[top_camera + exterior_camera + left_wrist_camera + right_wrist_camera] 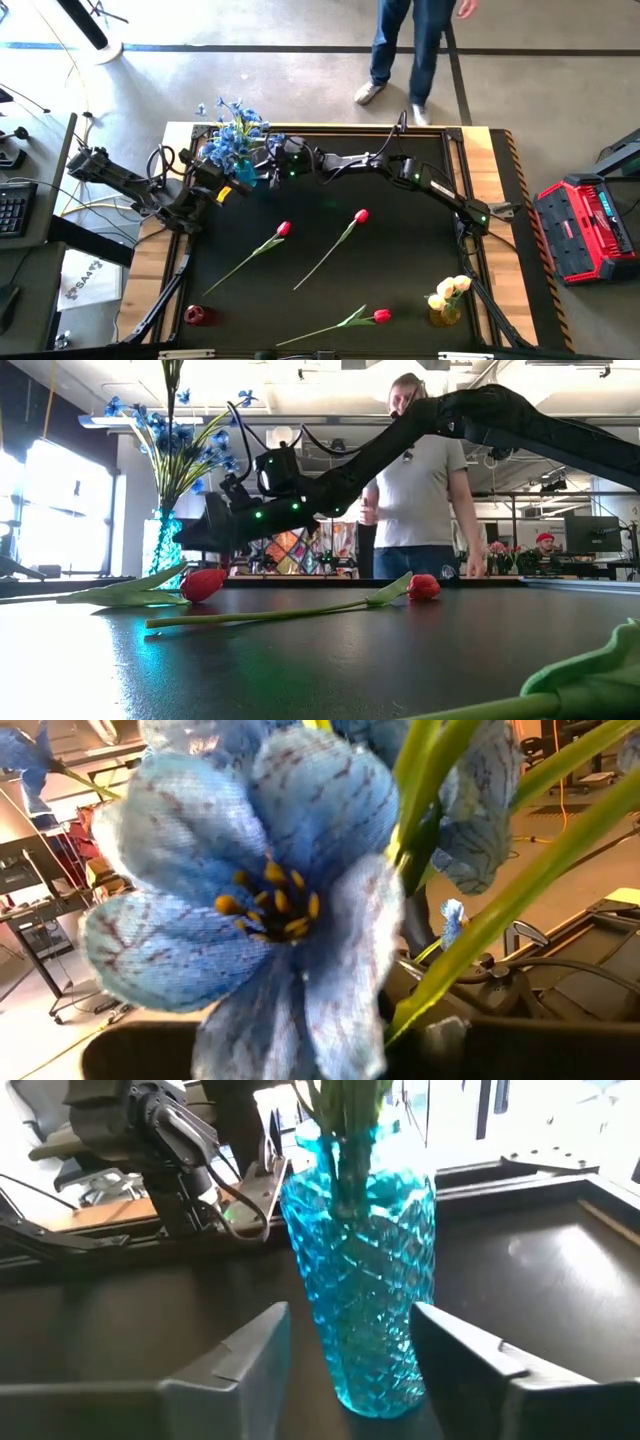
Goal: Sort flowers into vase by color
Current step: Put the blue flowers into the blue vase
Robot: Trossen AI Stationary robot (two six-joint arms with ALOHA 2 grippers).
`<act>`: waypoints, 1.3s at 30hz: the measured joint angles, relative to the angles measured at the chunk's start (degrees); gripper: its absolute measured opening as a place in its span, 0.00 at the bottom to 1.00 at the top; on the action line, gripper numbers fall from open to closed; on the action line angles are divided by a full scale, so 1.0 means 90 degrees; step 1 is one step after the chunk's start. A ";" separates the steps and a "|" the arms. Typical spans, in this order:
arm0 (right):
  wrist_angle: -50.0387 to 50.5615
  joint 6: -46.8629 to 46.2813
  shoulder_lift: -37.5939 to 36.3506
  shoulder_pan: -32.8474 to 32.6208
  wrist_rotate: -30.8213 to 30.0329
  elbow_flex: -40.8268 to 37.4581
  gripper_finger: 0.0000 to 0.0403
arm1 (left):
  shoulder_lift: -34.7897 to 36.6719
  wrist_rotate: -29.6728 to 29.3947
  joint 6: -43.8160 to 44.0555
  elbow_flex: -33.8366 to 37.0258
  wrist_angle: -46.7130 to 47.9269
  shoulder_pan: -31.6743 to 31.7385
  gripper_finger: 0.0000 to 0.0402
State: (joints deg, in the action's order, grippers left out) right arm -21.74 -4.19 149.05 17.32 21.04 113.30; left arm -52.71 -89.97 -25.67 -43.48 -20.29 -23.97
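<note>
Right arm stretched across the surface (330, 290), its open end effector (350, 1345) straddling the blue vase (365, 1280) of blue flowers (232, 135). Left end effector (228, 190) closed beside it. Three red tulips (283, 230) lie loose; yellow tulips (450, 290) stand in one vase.

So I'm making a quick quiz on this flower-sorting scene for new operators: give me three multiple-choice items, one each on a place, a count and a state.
1. Where does the right gripper stand?
A. Either side of the blue vase
B. Over the yellow vase
C. Beside the red vase

2. How many red tulips lie loose on the table?
A. One
B. Three
C. Five

3. How is the blue vase?
A. Tipped over
B. Upright, holding blue flowers
C. Upright, empty

Answers:
1 A: the right wrist view shows a finger on each side of it.
2 B: the high view shows three.
3 B: stems rise from it upright.
</note>
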 joint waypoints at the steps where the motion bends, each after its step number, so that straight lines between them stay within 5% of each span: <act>1: -0.0019 0.0071 0.0000 0.0000 0.0000 0.0000 0.52 | 0.0000 -0.0002 0.0000 0.0000 0.0007 0.0000 0.00; 7: -0.0036 0.0186 0.0000 0.0007 -0.0149 0.0000 0.79 | 0.0002 0.0000 0.0426 0.0000 0.0520 0.0000 0.00; 10: 0.0307 -0.0045 -0.0063 0.0033 -0.0161 0.0000 0.85 | 0.0001 0.0027 0.1218 0.0000 0.1118 0.0001 0.00; 27: 0.3097 0.0159 -0.0967 0.0723 0.1084 0.0000 0.76 | 0.0000 0.0338 0.5469 0.0000 0.5114 0.0648 0.00; 39: 0.3416 0.0771 -0.1013 0.0660 0.1466 0.0000 0.76 | 0.0000 0.0826 0.5036 0.0000 0.4272 0.0793 0.00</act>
State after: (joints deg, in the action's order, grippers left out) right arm 9.01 2.76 139.94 23.26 34.23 113.30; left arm -52.71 -82.54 19.65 -43.48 18.16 -16.83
